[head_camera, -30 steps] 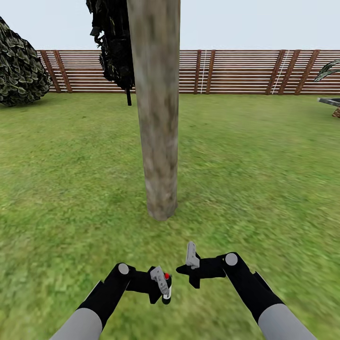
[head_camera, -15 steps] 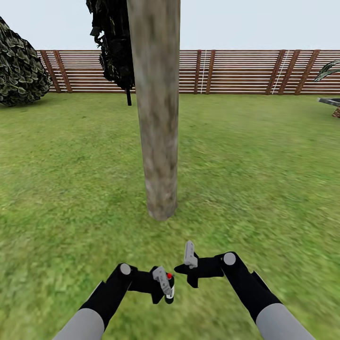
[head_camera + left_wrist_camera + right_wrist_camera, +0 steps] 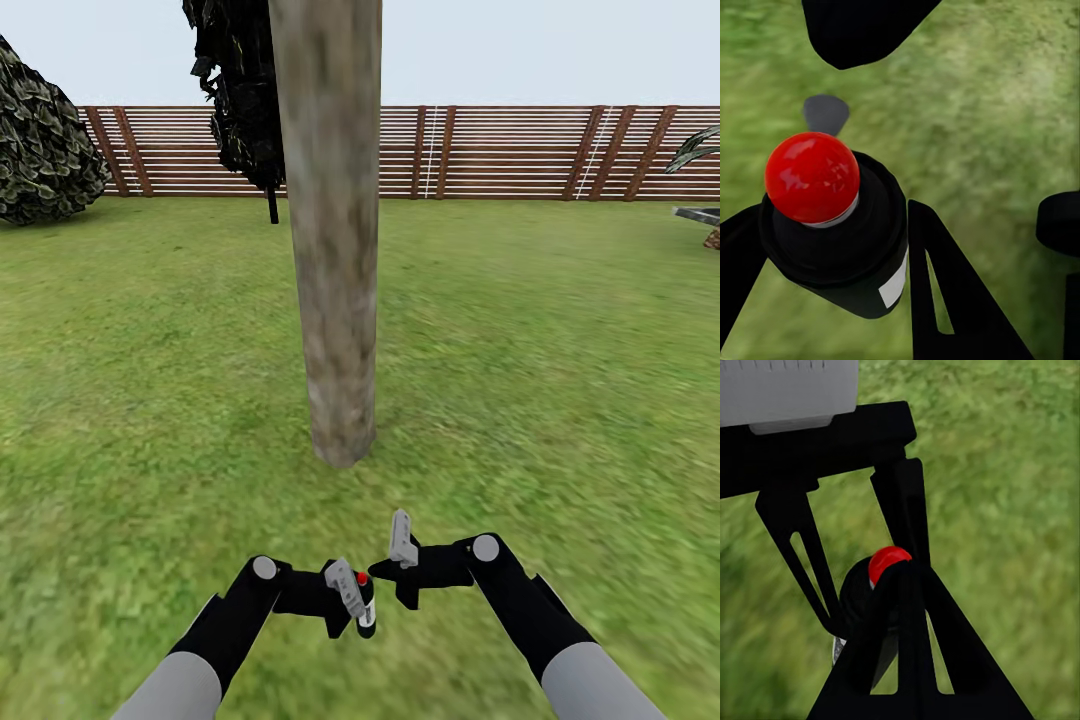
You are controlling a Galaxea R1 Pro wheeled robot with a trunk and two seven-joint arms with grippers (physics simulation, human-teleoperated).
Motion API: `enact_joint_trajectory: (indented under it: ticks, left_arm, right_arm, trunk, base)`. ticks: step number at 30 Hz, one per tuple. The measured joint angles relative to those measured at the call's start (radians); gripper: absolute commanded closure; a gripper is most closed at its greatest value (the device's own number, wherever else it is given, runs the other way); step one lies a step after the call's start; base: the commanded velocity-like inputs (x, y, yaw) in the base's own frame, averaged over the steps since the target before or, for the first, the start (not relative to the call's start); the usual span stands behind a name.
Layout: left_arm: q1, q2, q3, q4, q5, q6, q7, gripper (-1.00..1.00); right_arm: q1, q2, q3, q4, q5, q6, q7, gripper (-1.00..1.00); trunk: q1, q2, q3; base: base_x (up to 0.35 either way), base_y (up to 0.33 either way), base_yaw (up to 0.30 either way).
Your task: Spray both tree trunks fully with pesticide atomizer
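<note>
The left gripper [image 3: 352, 598] has its fingers clamped on the small dark pesticide atomizer with a red cap [image 3: 364, 600], low over the blurry green grass floor [image 3: 560, 400], near the thick mottled grey-beige tree trunk [image 3: 335, 300]. The right gripper [image 3: 402, 545] hovers just beside; its fingers are closed.

Dark, red-capped pesticide atomizer [image 3: 364, 601] held upright near the mottled tree trunk [image 3: 333, 250].
</note>
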Motion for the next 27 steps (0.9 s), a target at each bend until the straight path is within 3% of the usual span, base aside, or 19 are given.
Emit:
enact_joint_trajectory:
  ticks: [27]
  left_arm:
    - [-0.003, 0.002, 0.002, 0.0, 0.006, 0.001, -0.009, 1.0]
  right_arm:
    - [0.0, -0.001, 0.0, 0.002, 0.001, 0.0, 0.0, 1.0]
  trunk:
    - [0.0, 0.0, 0.0]
  base:
    - [0.0, 0.0, 0.0]
